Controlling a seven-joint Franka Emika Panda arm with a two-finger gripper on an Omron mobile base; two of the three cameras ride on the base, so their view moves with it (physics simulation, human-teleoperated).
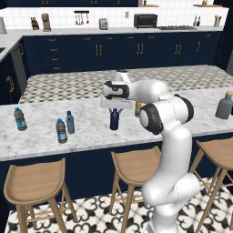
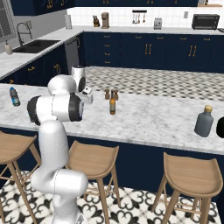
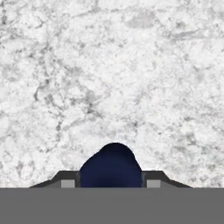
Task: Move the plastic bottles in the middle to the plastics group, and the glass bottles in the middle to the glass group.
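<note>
Clamped on navy bottle (image 1: 114,119) mid-counter (image 1: 91,132), gripper (image 1: 114,109) w/ jaws snug either side. Teal bottle (image 1: 70,122) already by water bottles (image 1: 61,131); amber bottle (image 2: 112,105) yet to reach grey-blue bottle (image 2: 204,121).

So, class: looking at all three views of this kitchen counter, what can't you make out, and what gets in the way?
- Amber bottle, left base view: upper part hidden behind the arm.
- Navy bottle, hand view: lower body cut off at the bottom, between the gripper fingers; contact unclear.
- Shakers, right base view: too small for detail.
- Water bottle labels: too small to read.
</note>
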